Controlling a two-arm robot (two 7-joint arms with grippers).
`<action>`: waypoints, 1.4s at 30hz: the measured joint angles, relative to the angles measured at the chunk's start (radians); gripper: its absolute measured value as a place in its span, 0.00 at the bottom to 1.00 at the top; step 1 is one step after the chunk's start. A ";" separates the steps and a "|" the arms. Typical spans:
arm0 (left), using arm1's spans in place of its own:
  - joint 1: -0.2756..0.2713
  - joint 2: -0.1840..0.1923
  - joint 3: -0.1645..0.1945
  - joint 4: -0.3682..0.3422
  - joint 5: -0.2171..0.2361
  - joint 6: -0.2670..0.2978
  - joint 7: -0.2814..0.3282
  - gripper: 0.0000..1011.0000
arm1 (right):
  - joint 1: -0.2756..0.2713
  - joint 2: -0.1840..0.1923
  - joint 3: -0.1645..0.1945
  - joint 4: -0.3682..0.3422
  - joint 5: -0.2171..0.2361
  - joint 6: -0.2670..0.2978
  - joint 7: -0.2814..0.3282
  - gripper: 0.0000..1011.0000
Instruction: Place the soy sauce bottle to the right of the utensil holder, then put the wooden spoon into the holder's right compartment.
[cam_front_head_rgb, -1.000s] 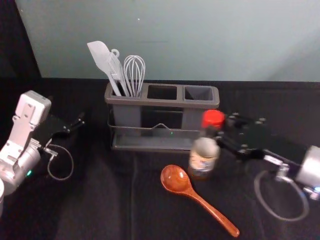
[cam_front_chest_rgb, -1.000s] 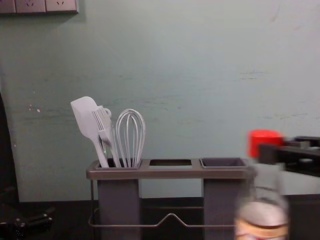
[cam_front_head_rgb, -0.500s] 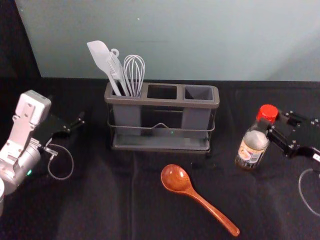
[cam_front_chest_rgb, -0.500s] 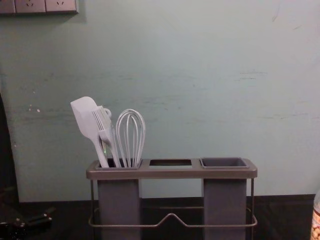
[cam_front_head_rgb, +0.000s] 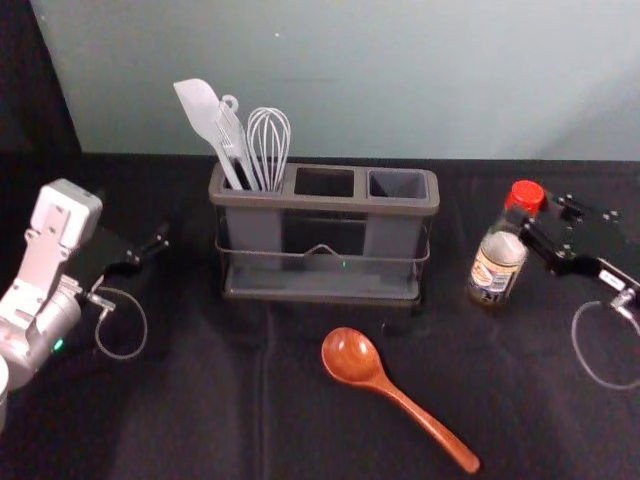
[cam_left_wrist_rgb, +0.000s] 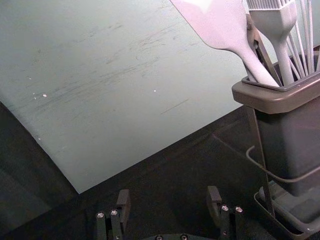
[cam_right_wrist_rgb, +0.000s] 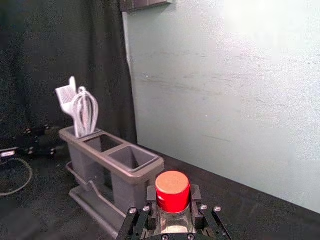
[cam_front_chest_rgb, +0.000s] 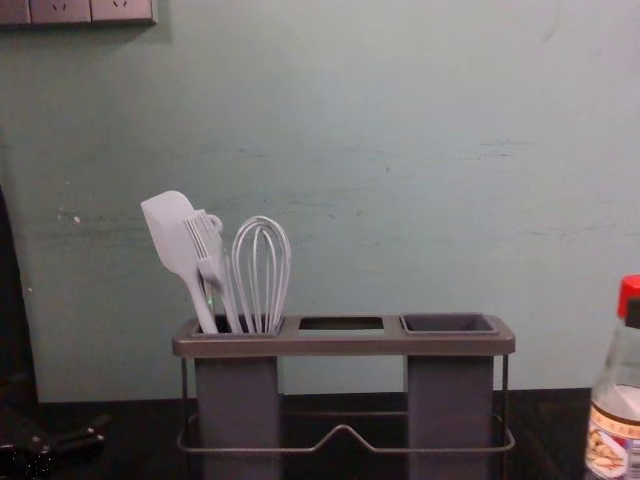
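Red-capped, one soy sauce bottle (cam_front_head_rgb: 497, 262): near-upright, well apart from the utensil holder (cam_front_head_rgb: 325, 204) on its right side. Your right pincer (cam_right_wrist_rgb: 173, 200) clasps it just below the cap. Whether its base touches the table (cam_front_head_rgb: 180, 400), you probably cannot settle from these angles.

Wood, one spoon (cam_front_head_rgb: 352, 358): on the table before the holder, untouched.

Grey, right compartment (cam_front_head_rgb: 397, 185): empty, awaiting the spoon.

Left pincer (cam_left_wrist_rgb: 169, 197): spread wide, holding nothing, parked left of the holder.

Progress: you have the bottle on the correct side; its release and the whole spoon stage remain.

Changes: against the frame half a second back, your bottle sits farther out toward the wall and slightly nearer the holder; spoon and holder match.
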 joint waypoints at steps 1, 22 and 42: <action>0.000 0.000 0.000 0.000 0.000 0.000 0.000 0.99 | 0.010 -0.008 -0.004 0.011 -0.002 0.001 0.001 0.38; 0.000 0.000 0.000 0.000 0.000 0.000 0.000 0.99 | 0.174 -0.134 -0.083 0.216 -0.054 0.008 0.043 0.38; 0.000 0.000 0.000 0.000 0.000 0.000 0.000 0.99 | 0.215 -0.158 -0.103 0.264 -0.074 0.002 0.056 0.38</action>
